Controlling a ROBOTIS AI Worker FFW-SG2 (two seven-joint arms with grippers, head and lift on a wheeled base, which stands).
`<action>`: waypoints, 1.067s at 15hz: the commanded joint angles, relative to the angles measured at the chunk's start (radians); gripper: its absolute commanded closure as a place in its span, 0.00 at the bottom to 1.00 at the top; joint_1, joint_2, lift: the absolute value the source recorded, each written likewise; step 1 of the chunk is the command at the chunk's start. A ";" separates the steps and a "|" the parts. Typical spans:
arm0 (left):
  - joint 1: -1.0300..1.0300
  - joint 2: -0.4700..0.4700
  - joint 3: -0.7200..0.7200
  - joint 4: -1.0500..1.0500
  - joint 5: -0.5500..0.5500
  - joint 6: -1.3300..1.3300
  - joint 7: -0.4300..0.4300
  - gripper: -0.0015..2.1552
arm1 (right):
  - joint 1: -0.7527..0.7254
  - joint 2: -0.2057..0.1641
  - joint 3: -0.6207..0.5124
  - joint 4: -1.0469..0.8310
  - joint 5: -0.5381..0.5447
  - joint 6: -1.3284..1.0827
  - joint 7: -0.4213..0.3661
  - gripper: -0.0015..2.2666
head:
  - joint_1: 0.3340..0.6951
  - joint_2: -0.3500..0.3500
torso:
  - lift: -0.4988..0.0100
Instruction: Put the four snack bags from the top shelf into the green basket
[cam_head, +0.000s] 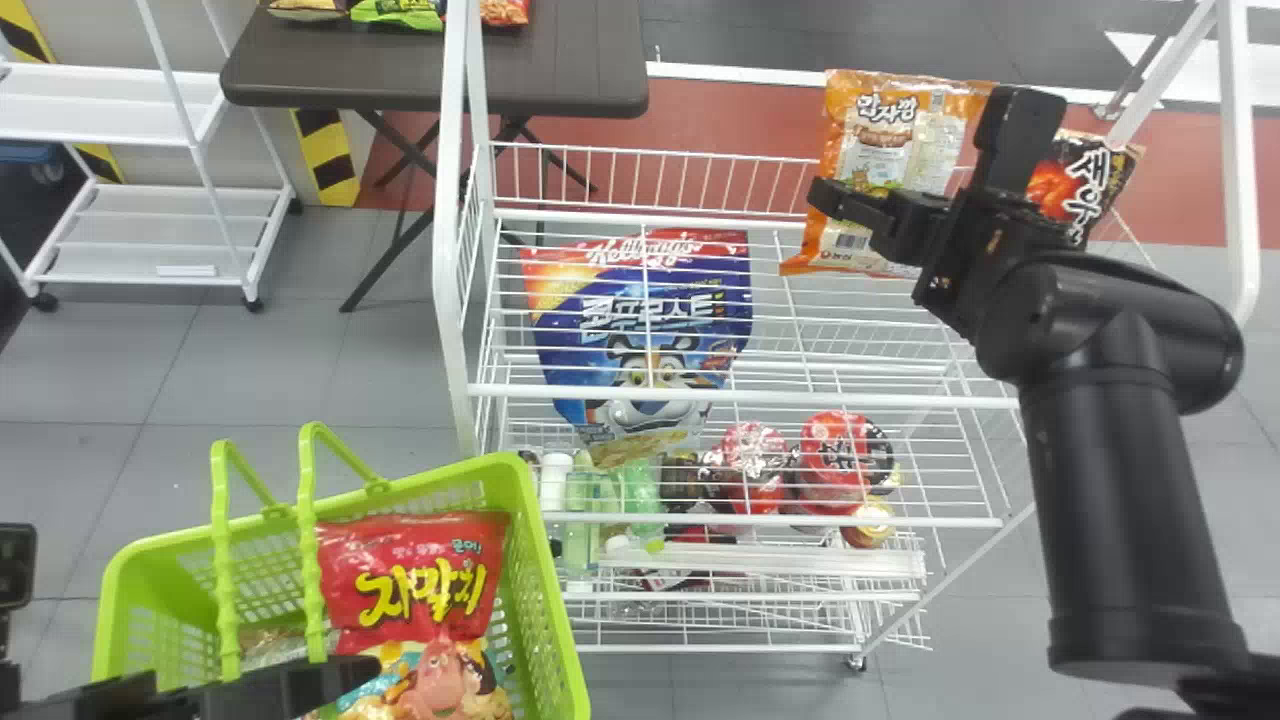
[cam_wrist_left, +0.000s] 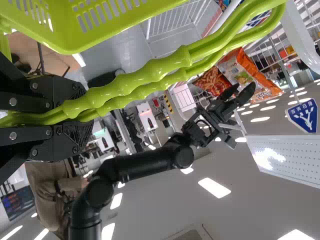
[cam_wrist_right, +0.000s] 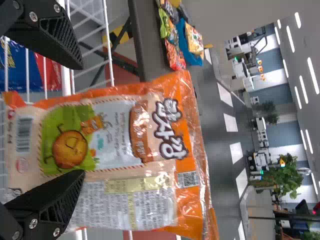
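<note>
Head view — right arm (cam_head: 1130, 480) raised, wrist bent leftward — jaws spread beside orange bag (cam_head: 885, 150)

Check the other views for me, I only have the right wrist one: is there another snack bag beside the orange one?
Observer: Yes. In the head view, a dark and red bag is to the right of the orange bag, partly behind the right arm.

Operator: Okay, my right gripper is open around the orange one. Has anything gone in the basket?

Observer: Yes, a red bag with yellow lettering lies in the green basket.

Operator: Is anything holding that basket?

Observer: The left gripper; its fingers are closed on the basket's handles.
</note>
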 joint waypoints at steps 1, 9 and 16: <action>-0.002 0.000 -0.006 0.003 -0.001 -0.006 -0.010 1.00 | -0.025 0.000 0.008 0.023 0.067 0.007 -0.061 0.04 | 1.00 0.32 | 0.98; -0.002 0.009 -0.009 0.015 -0.001 -0.022 -0.010 1.00 | -0.040 0.006 0.041 0.026 0.135 0.195 -0.134 1.00 | 1.00 0.27 | 0.98; 0.014 0.015 0.006 0.015 0.016 -0.031 -0.010 1.00 | 0.140 0.005 0.037 -0.299 0.098 0.185 -0.127 1.00 | 1.00 0.27 | 0.98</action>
